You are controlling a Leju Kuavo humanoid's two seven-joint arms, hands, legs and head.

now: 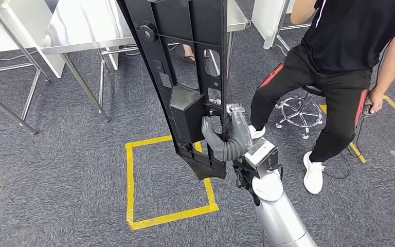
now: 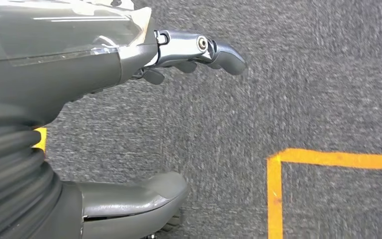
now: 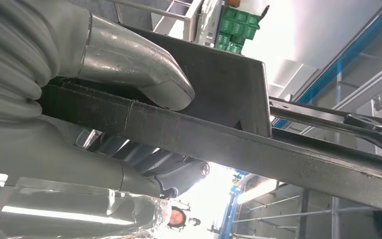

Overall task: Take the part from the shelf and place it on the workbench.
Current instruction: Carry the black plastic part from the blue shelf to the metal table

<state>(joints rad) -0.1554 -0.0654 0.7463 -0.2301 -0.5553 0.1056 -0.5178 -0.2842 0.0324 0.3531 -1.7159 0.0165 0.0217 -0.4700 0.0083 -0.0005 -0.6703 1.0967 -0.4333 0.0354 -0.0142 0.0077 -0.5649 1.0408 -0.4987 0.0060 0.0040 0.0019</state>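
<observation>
While the right robot hand point(image 1: 225, 138) grips the long black part point(image 1: 185, 77) near its lower end, the part stands nearly upright over the grey carpet point(image 1: 56, 175), leaning slightly, its upper end running out of the head view. Thumb wrapped onto the boxy block on the part's face, fingers behind the flat frame; right wrist view confirms this, with the thumb point(image 3: 134, 69) pressed on one side of the part's edge point(image 3: 258, 149) and the darker fingers point(image 3: 164, 172) curled on the other. Left robot hand point(image 2: 129, 119) hangs above the carpet, holding nothing, thumb point(image 2: 134, 196) and fingers point(image 2: 204, 50) well apart. Yellow tape square point(image 1: 167, 180) on the floor sits below and behind the part's lower end. Steel-legged tabletop point(image 1: 87, 25) beyond the part, well apart from it. Person in black clothing point(image 1: 339, 67) on a wheeled stool point(image 1: 298, 110) to the robot's right.
</observation>
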